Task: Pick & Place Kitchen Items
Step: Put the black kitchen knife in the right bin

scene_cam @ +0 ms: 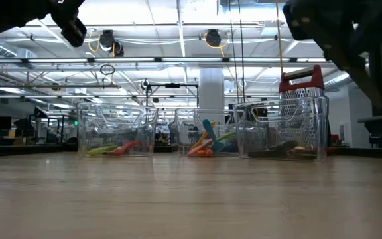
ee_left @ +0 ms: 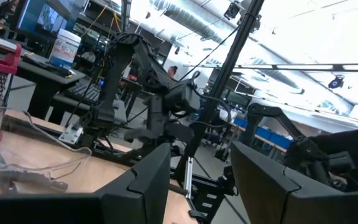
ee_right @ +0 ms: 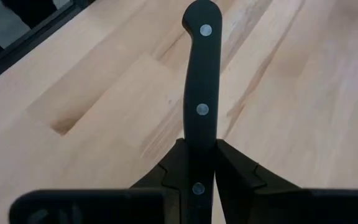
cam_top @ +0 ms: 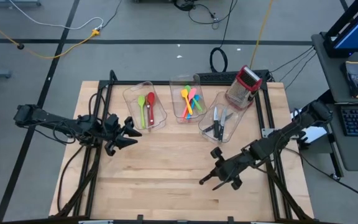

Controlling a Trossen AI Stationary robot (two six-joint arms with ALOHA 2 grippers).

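the right gripper (ee_right: 201, 163) grips a black knife handle (ee_right: 200, 81) tight above the table (cam_top: 166, 174) — the left gripper (cam_top: 127, 132) hangs open, empty.

Three clear plastic bins (cam_top: 145, 106) sit in a row along the light wooden table's (cam_top: 166, 180) far edge, utensils inside each. The red-topped metal box grater (cam_top: 244, 87) stands inside the rightmost bin. Left end effector (cam_top: 129, 132) hangs before the leftmost bin; right end effector (cam_top: 209, 178) is nearer the front, gripping a black-handled riveted knife (ee_right: 201, 74).
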